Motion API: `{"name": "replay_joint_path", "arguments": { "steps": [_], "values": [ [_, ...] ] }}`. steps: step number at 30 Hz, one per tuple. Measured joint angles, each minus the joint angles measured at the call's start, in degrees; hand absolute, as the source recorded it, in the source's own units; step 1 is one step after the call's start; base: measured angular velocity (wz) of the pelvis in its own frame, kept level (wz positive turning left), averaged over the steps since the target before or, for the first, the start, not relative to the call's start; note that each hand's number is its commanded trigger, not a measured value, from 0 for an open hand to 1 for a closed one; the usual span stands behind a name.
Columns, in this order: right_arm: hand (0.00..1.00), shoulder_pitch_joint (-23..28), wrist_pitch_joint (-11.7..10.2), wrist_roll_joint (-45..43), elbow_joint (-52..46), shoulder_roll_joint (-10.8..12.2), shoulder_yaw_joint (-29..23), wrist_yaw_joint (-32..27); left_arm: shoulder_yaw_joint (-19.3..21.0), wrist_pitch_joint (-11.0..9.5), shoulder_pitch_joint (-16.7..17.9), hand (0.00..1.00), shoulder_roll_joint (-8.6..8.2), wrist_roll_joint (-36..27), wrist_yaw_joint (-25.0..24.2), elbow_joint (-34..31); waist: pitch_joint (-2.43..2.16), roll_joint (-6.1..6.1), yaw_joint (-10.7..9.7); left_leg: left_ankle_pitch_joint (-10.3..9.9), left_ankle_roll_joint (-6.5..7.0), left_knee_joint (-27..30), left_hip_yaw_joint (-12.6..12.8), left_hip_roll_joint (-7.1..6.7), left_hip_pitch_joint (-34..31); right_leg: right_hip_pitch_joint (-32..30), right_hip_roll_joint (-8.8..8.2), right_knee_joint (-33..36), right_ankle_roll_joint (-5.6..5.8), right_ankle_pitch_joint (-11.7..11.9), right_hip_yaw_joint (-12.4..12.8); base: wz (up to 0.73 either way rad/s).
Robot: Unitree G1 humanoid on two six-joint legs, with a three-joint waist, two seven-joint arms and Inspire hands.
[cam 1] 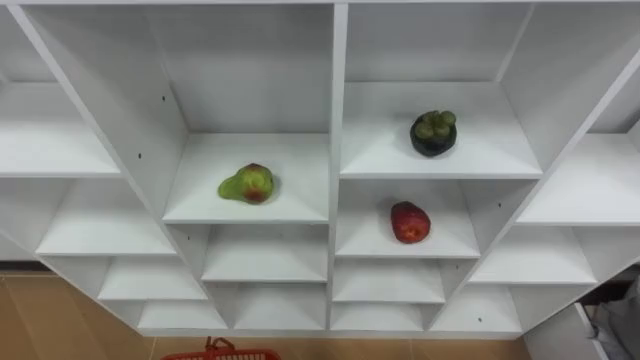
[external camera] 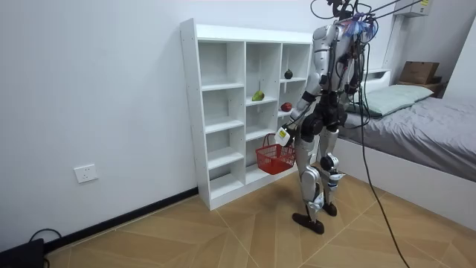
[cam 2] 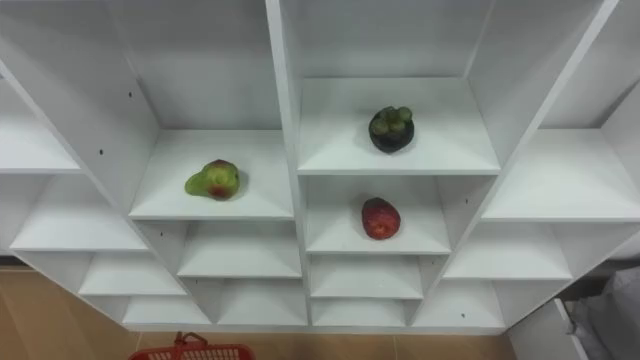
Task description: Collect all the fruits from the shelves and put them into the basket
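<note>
Red basket [cam 1: 220, 352] at the bottom edge hangs from the left hand [external camera: 283, 135], hooked by its handle, ready for loading. On the closet [cam 1: 337, 100] shelves sit three fruits: green pear [cam 1: 248, 184] centre-left, red apple [cam 1: 409, 222] centre-right, dark mangosteen [cam 1: 433, 133] upper right.

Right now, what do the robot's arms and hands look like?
In the room view the left arm has pale silver-grey shells with darker joints. The left hand looks dark, with a small white tag at its back. Finer markings are too small to tell.

Silver-white shell, black joints, dark cables overhead.
</note>
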Motion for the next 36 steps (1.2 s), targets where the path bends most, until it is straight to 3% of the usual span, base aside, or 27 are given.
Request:
{"name": "replay_joint_path", "arguments": {
  "steps": [20, 28, 36],
  "values": [
    [0.00, 0.57, 0.00, -0.05, 0.58, -0.02, -0.10, -0.81, 1.19, 0.02, 0.26, 1.00, 0.00, -0.55, -0.19, 0.07, -0.05, -0.16, 0.17, 0.00, 0.00, 0.00, 0.03, 0.01, 0.01, -0.13, 0.05, -0.07, 0.01, 0.01, 0.22, 0.00],
    [0.00, 1.44, 0.00, 0.67, 0.62, -0.02, -0.14, -2.21, 1.19, 0.07, 0.25, 1.00, -0.12, -0.56, -0.01, 0.82, -0.28, 0.55, 0.12, 0.00, 0.00, 0.02, 0.02, 0.01, 0.35, -0.13, 0.08, 0.04, 0.00, 0.02, 0.34, 0.00],
    [0.00, 2.19, 0.48, 4.59, 1.08, 0.02, -2.83, -4.56, 2.04, 0.06, 1.09, 1.00, -0.15, -3.02, 0.07, 1.60, 0.04, 0.02, -0.27, 0.00, 0.00, -0.12, 0.03, 0.00, 1.68, 1.12, 0.06, -0.12, 0.05, -0.04, 0.47, 0.00]
  ]
}}
